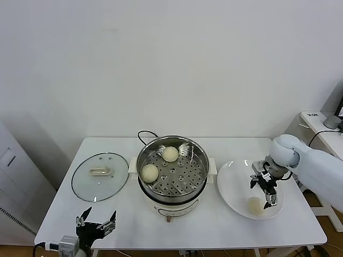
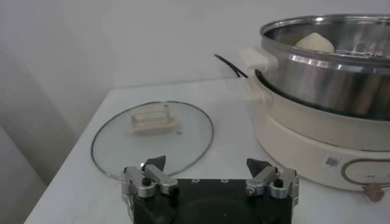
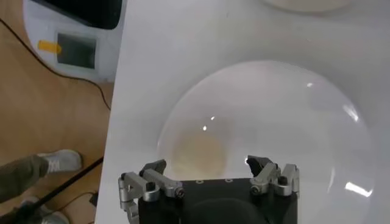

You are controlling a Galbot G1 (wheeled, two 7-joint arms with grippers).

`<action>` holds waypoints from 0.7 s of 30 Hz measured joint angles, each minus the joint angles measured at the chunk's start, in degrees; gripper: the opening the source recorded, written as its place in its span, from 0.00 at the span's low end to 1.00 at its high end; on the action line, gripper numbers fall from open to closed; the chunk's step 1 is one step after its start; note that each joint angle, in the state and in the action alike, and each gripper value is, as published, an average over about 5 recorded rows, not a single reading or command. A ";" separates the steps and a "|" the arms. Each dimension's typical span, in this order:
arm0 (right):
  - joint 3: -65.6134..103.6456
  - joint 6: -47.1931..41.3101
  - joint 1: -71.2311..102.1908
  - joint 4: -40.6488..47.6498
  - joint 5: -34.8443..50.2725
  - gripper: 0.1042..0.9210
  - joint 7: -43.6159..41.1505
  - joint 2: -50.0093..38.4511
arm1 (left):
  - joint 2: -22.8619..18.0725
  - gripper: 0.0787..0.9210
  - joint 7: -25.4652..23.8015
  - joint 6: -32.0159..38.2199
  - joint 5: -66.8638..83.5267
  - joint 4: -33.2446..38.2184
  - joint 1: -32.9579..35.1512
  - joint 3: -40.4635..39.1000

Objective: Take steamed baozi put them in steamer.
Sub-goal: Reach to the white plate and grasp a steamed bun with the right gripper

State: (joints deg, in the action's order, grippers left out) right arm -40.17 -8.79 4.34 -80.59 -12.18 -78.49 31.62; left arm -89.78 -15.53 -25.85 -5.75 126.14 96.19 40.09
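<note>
1. Looking down from the head view, the steamer (image 1: 172,172) sits mid-table with two steamed baozi on its perforated tray: one (image 1: 170,153) toward the far rim, another (image 1: 150,172) against the wall on the side of the glass lid (image 1: 100,176). The white plate (image 1: 231,187) lies just beside the steamer on its other side and carries one more bun (image 1: 255,205) near its front edge. The right gripper (image 1: 266,188) hangs over that plate, pointing down, fingers spread and holding nothing, its tips close to the bun. The left gripper (image 1: 96,224) is held up at the table's front edge, in front of the lid, fingers wide apart and empty.

2. From the left wrist view, the left gripper (image 2: 210,172) shows both fingers well separated with only tabletop between them. The lid (image 2: 153,137) with its cream handle lies flat beyond it; the steamer (image 2: 329,97) stands beside the lid, and the top of one bun (image 2: 314,42) shows above its rim.

3. From the right wrist view, the right gripper (image 3: 210,173) is open over the plate (image 3: 286,115), and a pale bun (image 3: 198,153) lies on the plate between its spread fingers, ungripped.
</note>
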 measured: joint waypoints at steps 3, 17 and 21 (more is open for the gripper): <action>1.23 0.08 1.66 0.58 -0.97 0.88 0.50 0.28 | -0.01 0.88 -0.01 -0.01 -0.02 -0.20 -0.08 -0.01; 5.82 -1.28 7.94 1.83 -3.24 0.88 3.17 2.13 | 0.04 0.88 0.00 0.08 -0.23 -0.93 -0.02 0.01; 6.75 -1.52 9.03 1.97 -3.73 0.88 3.64 2.09 | 0.03 0.88 0.03 0.15 -0.23 -0.99 0.03 0.01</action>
State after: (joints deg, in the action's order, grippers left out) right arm -33.42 -10.31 13.37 -78.62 -15.91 -74.85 33.71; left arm -89.75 -15.50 -25.70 -5.98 125.16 96.22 40.10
